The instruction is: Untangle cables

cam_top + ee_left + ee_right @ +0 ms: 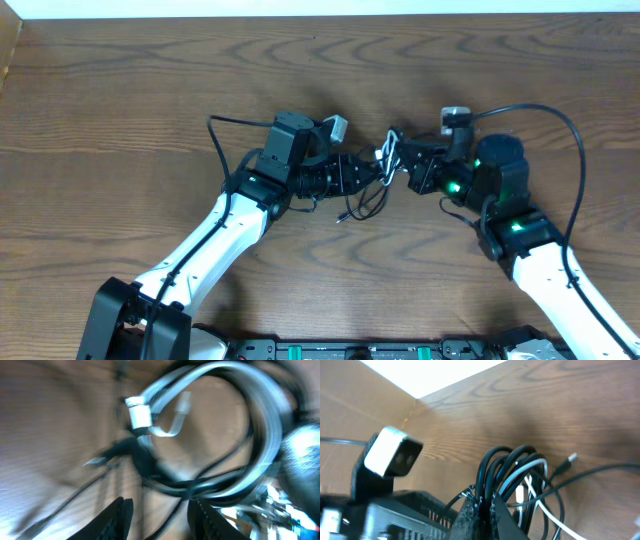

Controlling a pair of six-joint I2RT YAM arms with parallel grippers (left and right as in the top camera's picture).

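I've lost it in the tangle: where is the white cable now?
Overhead, mid-frame: the white cable lies between the left gripper and right gripper, coiled among the black cables pinched by the right one.

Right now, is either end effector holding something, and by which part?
The right end effector pinches the cables at their bunched loops. The left end effector stands open, gripping nothing.
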